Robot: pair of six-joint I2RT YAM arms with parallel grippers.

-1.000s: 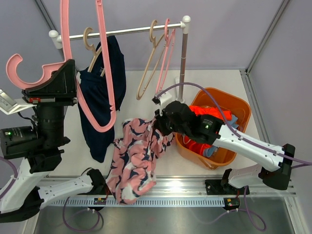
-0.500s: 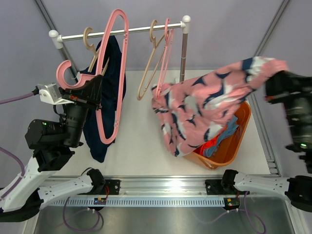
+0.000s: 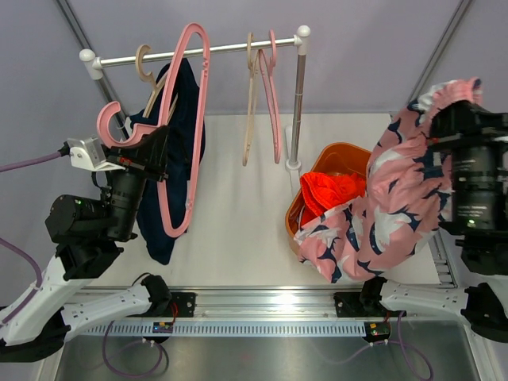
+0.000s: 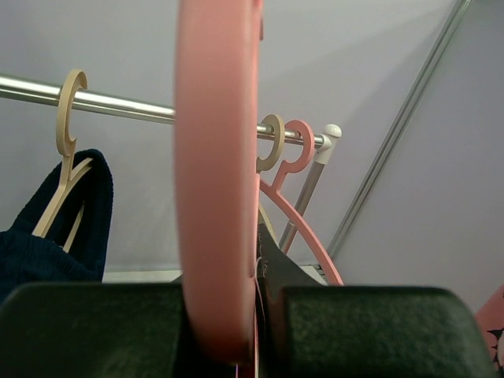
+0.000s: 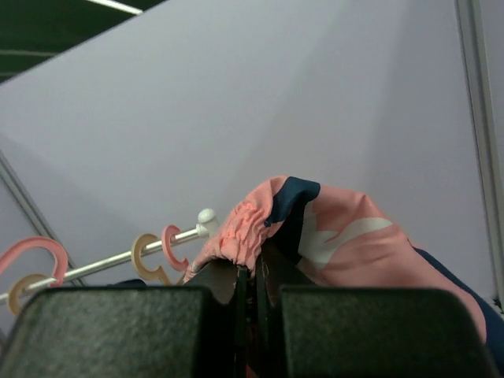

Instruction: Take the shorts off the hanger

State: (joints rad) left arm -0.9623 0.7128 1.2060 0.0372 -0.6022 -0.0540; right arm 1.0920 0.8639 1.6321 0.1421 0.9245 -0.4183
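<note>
At the right edge: the right gripper [image 3: 456, 111] is raised high, well above the worktop [image 3: 230, 230].
Right gripper state: pressed together on the gathered waistband of the pink shorts [image 3: 381, 222]; the right wrist view shows the band pinched between the two dark fingers.
Pink shorts, place: hanging down and to the left from that gripper, with the lower end draped across the near right part of the basket [image 3: 337, 148]. Whether the cloth touches the basket cannot be told.
Basket: orange, on the right half of the worktop, just near of the post [image 3: 298, 103]. The orange shorts [image 3: 329, 190] lie inside it, partly covered by the pink cloth.
Left gripper [image 3: 147, 149]: on the left, lifted, clamped on the pink hanger [image 4: 216, 157]; the left wrist view shows the hanger edge-on, squeezed between the fingers.
Pink hanger, place: bare, tilted, its hook pointing left and off the rail [image 3: 230, 49], and its loop lies across the front of the navy shorts [image 3: 156, 234].
Navy shorts, place: hanging on the tan hanger [image 3: 144, 67] at the left part of the rail, reaching down close to the worktop.
Rail, right part: two bare hangers [image 3: 272, 103], one tan and one pink, hang side by side close to the post.
</note>
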